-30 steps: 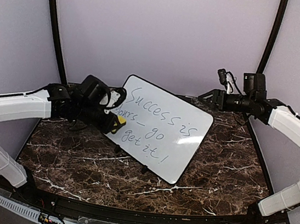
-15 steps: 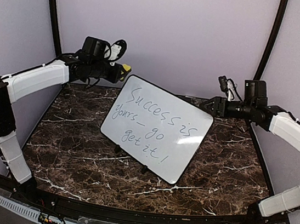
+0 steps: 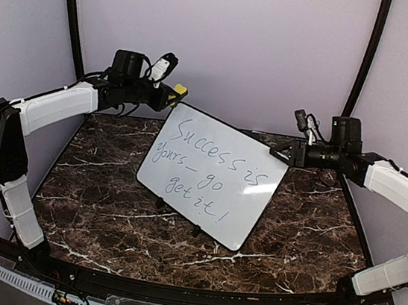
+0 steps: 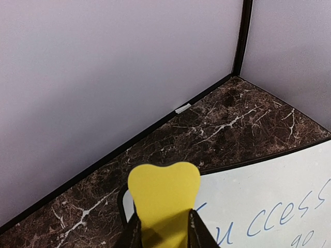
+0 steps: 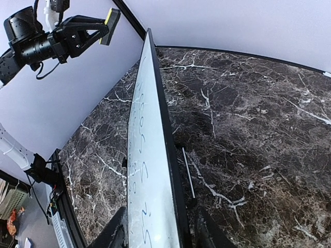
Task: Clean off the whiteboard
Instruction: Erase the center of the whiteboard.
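One whiteboard [image 3: 212,176] out there, just the one. One yellow eraser [image 3: 178,90], no second. Two end effectors: the left end effector [image 3: 174,94], the right end effector [image 3: 289,155]. One bench [image 3: 99,206]. And blue handwriting [image 3: 209,170]: three lines, count them, three.

Left arm [image 3: 52,106] rising from near-left base, elbow folding at left edge, forearm reaching far and rightward, staying high. Left gripper [image 3: 174,92] pointing right at far left, jaws pinching yellow eraser [image 4: 164,192], eraser sticking out past fingertips. Right arm [image 3: 401,187] rising from near-right base, forearm stretching leftward at far right. Right gripper [image 3: 292,155] pointing left, jaws sitting apart, straddling right edge of whiteboard [image 3: 216,177], one finger lying on each side. Whether fingers are pressing on it, unclear.
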`<control>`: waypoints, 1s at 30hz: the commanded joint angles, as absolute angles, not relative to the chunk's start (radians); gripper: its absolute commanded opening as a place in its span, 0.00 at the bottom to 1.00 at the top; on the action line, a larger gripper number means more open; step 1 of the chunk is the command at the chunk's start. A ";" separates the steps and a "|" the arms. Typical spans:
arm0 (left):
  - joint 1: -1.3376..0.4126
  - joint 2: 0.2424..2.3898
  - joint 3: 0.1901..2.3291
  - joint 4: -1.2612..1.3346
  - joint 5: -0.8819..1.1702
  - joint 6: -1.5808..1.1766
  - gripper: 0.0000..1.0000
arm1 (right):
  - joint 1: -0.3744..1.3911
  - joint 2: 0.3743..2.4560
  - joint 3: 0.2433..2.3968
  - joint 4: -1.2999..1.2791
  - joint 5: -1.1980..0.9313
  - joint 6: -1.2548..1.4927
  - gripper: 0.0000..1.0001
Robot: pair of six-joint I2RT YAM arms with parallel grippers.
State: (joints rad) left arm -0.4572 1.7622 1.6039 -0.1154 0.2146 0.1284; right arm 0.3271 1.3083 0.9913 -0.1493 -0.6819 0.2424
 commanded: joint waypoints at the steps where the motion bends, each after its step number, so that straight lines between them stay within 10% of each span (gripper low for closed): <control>1: -0.450 1.756 1.589 -0.024 0.265 0.119 0.20 | 0.325 1.295 0.952 -0.053 -0.742 0.249 0.39; 7: -0.449 1.700 1.433 0.107 0.272 0.079 0.20 | 0.324 1.305 0.953 -0.053 -0.760 0.246 0.29; 12: -0.455 1.648 1.328 0.165 0.278 0.092 0.20 | 0.325 1.298 0.952 -0.027 -0.774 0.261 0.00; 30: -0.552 1.703 1.436 -0.007 0.151 0.175 0.18 | 0.382 1.282 1.033 -0.125 -0.714 0.223 0.00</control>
